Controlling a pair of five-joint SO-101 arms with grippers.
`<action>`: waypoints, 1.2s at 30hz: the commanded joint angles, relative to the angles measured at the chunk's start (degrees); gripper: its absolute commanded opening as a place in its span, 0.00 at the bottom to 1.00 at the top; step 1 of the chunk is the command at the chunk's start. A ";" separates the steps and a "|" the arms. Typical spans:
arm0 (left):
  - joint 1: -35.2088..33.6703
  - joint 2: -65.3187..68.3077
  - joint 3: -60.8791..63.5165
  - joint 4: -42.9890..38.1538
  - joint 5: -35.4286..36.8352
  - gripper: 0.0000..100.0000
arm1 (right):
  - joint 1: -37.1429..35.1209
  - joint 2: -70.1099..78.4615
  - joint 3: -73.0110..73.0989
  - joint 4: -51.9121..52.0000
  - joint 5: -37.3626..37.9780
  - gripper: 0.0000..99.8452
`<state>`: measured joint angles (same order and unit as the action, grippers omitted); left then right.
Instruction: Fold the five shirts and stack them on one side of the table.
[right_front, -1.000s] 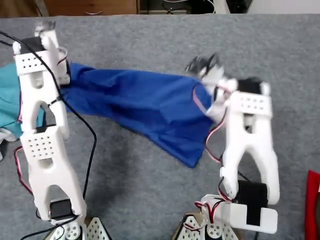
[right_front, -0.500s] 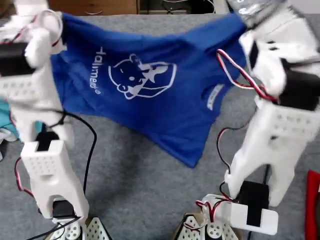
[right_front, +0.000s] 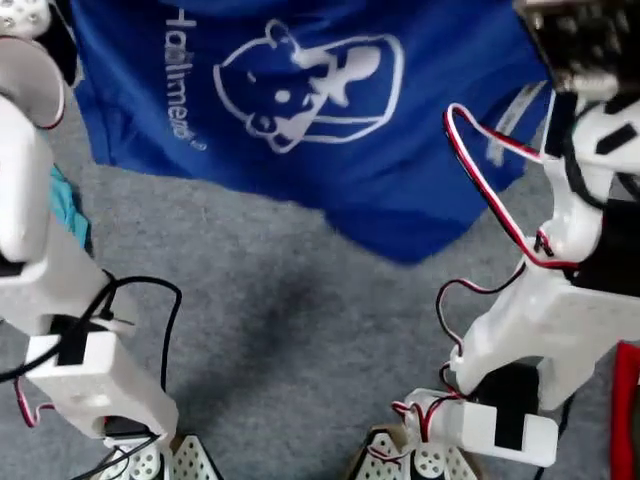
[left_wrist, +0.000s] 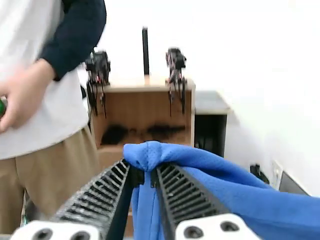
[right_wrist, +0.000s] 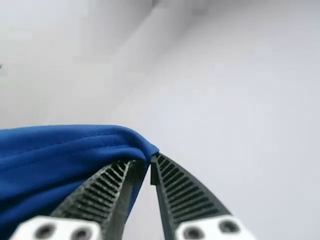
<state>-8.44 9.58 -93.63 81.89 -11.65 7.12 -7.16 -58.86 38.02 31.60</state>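
At 9 o'clock in the high view the left arm (right_front: 30, 200) rises white along the edge, and a strip of teal shirt (right_front: 68, 208) lies on the grey worktop (right_front: 290, 340) just beside it. The left pincer (left_wrist: 142, 175) is closed on a bunched fold of the blue shirt (right_front: 300, 140). In its wrist view the cloth is squeezed between the 2 ribbed black fingers (left_wrist: 105, 192) and spills over the finger on one side. A wooden cabinet (left_wrist: 145, 110) stands behind, against a white wall.

The blue shirt spreads from 10 o'clock to 2 o'clock across the high view, held up between the 2 arms. Its white cartoon print (right_front: 310, 85) faces the camera at 12 o'clock. The lower hem sags to a point just right of the middle of the picture. Whether that hem touches the worktop I cannot tell.

At 3 o'clock stands the right arm (right_front: 570, 300), with a red and white wire (right_front: 490, 190) looping in front of the shirt. The right pincer (right_wrist: 148, 165) is clamped on an edge of the same blue cloth, a narrow fold nipped between its fingertips. At 4 o'clock a sliver of red cloth (right_front: 630, 400) shows at the worktop's edge.
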 joint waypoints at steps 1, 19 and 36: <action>0.09 -4.00 -1.85 -1.41 -0.44 0.02 | 1.01 -0.75 -1.63 -7.91 0.09 0.01; 0.35 -23.60 -1.67 14.33 -0.35 0.02 | 10.59 -7.69 -1.10 -8.97 -0.18 0.01; 0.53 0.40 18.20 16.26 0.00 0.02 | 2.59 7.78 12.44 -2.29 -0.35 0.01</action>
<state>-8.35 5.71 -76.66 98.24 -11.65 10.20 -1.01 -46.64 35.74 31.78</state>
